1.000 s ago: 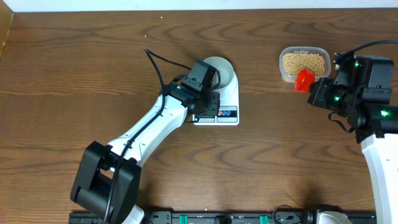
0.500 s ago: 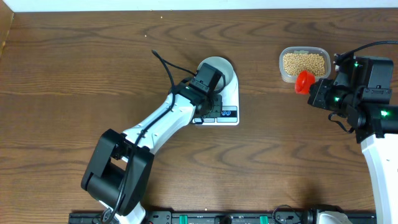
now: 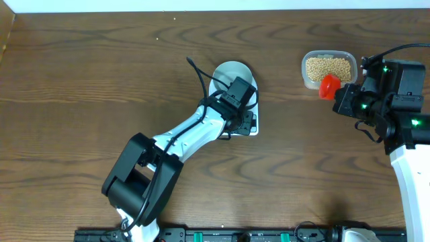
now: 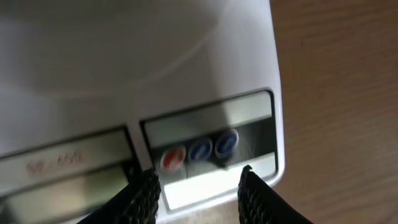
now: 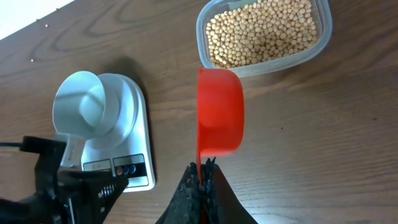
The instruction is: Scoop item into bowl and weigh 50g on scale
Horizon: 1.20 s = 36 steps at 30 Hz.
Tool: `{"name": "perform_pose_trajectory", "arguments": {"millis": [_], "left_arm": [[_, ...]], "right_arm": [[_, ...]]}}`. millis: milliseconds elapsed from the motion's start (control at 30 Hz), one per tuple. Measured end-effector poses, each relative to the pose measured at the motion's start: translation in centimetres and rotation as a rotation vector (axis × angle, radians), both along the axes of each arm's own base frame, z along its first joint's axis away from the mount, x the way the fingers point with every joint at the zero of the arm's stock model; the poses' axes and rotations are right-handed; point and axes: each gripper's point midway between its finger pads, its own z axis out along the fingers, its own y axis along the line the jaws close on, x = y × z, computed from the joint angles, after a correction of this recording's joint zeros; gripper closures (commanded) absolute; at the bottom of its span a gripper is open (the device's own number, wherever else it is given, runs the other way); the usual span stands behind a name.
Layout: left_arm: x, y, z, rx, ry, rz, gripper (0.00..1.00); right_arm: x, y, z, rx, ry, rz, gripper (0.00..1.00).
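Note:
The white scale [image 3: 254, 130] stands mid-table with the pale bowl [image 3: 232, 72] on its back half. My left gripper [image 3: 245, 123] hovers over the scale's front edge. In the left wrist view the left gripper [image 4: 196, 182] is open and empty, its fingers [image 4: 147, 194] straddling the strip below the red and blue buttons [image 4: 200, 150]. The tan beans [image 3: 328, 66] fill a clear tub [image 3: 306, 79] at the right. My right gripper [image 5: 202, 171] is shut on the handle of an empty red scoop [image 5: 219, 112], held just short of the tub [image 5: 261, 67]. The bowl [image 5: 87, 102] looks empty.
The left arm [image 3: 181, 138] stretches diagonally from the front of the table to the scale [image 5: 142, 112]. The right arm's body [image 3: 396, 101] sits at the right edge. A black rail [image 3: 235, 235] runs along the front edge. Bare wooden tabletop lies between scale and tub.
My left gripper has slid to the right along the scale's front edge, from the display side to the buttons. The right gripper and red scoop have not moved.

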Motion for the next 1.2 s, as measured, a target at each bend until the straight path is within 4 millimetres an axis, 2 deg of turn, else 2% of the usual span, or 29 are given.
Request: {"name": "perform_pose_trajectory", "arguments": {"millis": [300,1200], "left_arm": [[1.1,-0.85,-0.4,-0.022,-0.043,-0.021,0.56],[0.77,-1.01,-0.45,-0.031,-0.028,-0.031,0.56]], "right_arm": [[0.04,-0.4,-0.07,-0.018,0.001,-0.015,0.99],[0.11,-0.52,-0.04,-0.024,-0.002,-0.02,0.99]]}}
